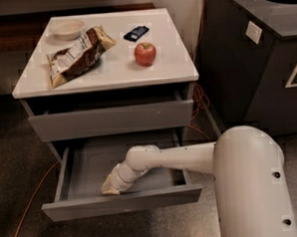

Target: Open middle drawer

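The middle drawer (124, 203) is a wide grey handle-less drawer. It stands pulled out toward the camera, and its shallow grey tray (88, 166) shows. My gripper (111, 188) is at the end of the white arm (180, 156). It reaches down inside the tray, right behind the front panel and a little left of its middle. The arm's big white body fills the lower right. Whatever lies below this drawer is hidden by it.
The upper drawer front (113, 120) sits above, with a dark gap over it. On the white top lie a chip bag (78, 54), a red apple (145, 54), a white bowl (67, 29) and a small dark packet (136, 33). A dark bin (255, 60) stands at the right. An orange cable (28, 201) runs on the floor at the left.
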{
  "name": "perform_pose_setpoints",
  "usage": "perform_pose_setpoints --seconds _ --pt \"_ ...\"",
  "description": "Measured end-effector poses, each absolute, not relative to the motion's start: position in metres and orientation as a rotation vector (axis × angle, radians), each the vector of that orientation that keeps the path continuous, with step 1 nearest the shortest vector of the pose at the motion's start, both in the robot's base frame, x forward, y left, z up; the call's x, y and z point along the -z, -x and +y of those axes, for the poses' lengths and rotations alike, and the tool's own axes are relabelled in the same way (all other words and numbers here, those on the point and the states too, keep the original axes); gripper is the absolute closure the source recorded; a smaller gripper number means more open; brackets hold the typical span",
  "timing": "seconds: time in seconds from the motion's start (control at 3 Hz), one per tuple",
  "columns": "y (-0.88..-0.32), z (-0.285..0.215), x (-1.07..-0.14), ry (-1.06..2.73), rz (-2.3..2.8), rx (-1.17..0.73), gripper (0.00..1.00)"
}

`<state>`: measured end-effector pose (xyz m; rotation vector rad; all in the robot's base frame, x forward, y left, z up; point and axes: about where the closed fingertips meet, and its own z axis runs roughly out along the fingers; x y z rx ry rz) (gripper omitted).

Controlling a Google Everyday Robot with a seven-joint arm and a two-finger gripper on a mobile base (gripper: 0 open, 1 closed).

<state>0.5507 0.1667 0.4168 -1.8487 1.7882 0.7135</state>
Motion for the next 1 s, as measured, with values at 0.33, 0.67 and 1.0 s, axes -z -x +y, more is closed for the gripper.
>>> perform_pose_setpoints --seconds 0.33,0.67,1.0 --pt "-0.550 0.167 -0.417 1.847 1.790 -0.715 1.00" --pt "-0.520 0.167 -0.420 1.817 1.820 -0.739 1.00" --pt "-0.498 0.164 -0.424 1.791 1.849 -0.748 1.00"
